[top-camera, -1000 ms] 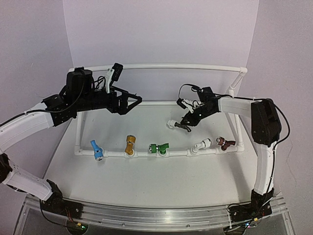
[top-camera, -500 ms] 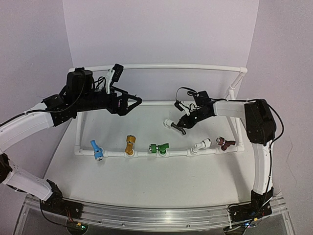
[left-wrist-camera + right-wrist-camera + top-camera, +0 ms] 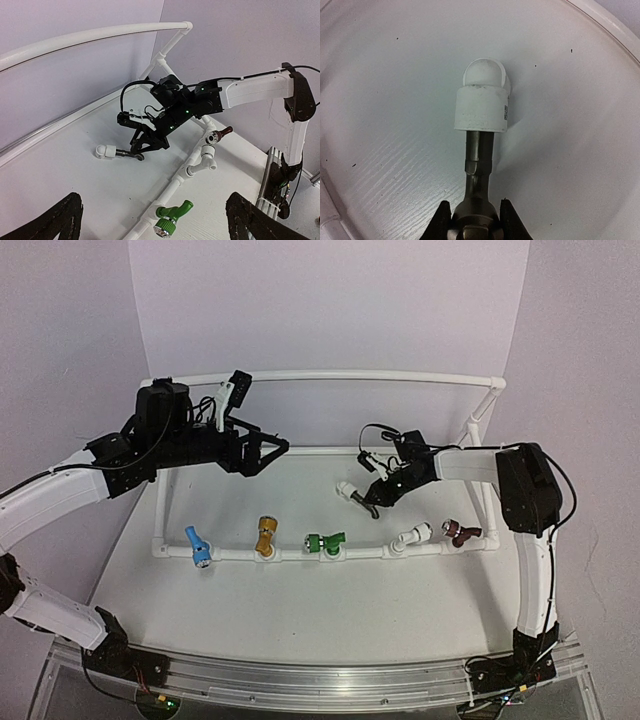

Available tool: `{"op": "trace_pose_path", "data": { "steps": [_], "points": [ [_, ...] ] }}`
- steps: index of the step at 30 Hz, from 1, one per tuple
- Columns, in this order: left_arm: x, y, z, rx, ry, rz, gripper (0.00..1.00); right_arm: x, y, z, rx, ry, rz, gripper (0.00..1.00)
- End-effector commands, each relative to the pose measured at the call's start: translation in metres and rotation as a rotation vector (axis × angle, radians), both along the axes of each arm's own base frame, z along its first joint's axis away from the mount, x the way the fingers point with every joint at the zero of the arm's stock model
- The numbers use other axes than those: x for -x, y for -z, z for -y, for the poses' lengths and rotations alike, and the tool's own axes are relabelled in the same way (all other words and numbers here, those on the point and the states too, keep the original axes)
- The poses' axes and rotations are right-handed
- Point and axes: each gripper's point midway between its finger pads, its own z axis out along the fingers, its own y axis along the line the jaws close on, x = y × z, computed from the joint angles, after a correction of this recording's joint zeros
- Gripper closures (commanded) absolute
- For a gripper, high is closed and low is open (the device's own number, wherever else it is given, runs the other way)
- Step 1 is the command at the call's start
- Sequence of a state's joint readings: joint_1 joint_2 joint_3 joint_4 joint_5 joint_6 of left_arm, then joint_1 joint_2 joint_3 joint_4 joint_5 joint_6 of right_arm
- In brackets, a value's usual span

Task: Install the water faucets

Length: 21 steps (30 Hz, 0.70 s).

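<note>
My right gripper (image 3: pixel 376 495) is shut on the dark grey faucet (image 3: pixel 360 496), gripping its metal handle end. The faucet's white fitting (image 3: pixel 346 489) points away from the jaws, low over the white table, behind the front pipe. In the right wrist view the faucet (image 3: pixel 479 165) runs straight out from between the fingers (image 3: pixel 441 220) to the white fitting (image 3: pixel 481 102). In the left wrist view the faucet (image 3: pixel 124 154) seems to rest on the table. My left gripper (image 3: pixel 268 452) is open and empty, held high at the back left.
A white pipe frame (image 3: pixel 330 376) surrounds the table. Its front pipe (image 3: pixel 365 553) carries blue (image 3: pixel 197 546), gold (image 3: pixel 265 535), green (image 3: pixel 326 542), white (image 3: pixel 410 536) and maroon (image 3: pixel 460 531) faucets. The gold one lies below my left gripper.
The right forearm has swung a little left, and the gripper with the dark grey faucet has shifted slightly left and to the front. The left arm has not moved.
</note>
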<state>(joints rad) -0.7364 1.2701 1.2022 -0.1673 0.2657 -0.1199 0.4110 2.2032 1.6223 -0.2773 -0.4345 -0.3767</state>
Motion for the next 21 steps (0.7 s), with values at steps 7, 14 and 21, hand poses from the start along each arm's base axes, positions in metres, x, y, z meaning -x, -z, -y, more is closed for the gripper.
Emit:
{"op": "trace_pose_path", "data": {
  "steps": [7, 14, 21],
  "points": [
    [0.002, -0.025, -0.006, 0.021, -0.01, 0.05, 0.0, 0.0, -0.001, -0.001, 0.016, 0.003, 0.021, 0.58],
    [0.001, -0.022, -0.002, 0.035, -0.002, 0.008, 0.0, 0.001, -0.015, -0.002, -0.005, 0.012, 0.034, 0.3],
    [-0.003, -0.012, 0.001, 0.033, -0.003, -0.045, 0.0, -0.003, -0.048, -0.004, -0.035, 0.023, 0.085, 0.13]
  ]
}}
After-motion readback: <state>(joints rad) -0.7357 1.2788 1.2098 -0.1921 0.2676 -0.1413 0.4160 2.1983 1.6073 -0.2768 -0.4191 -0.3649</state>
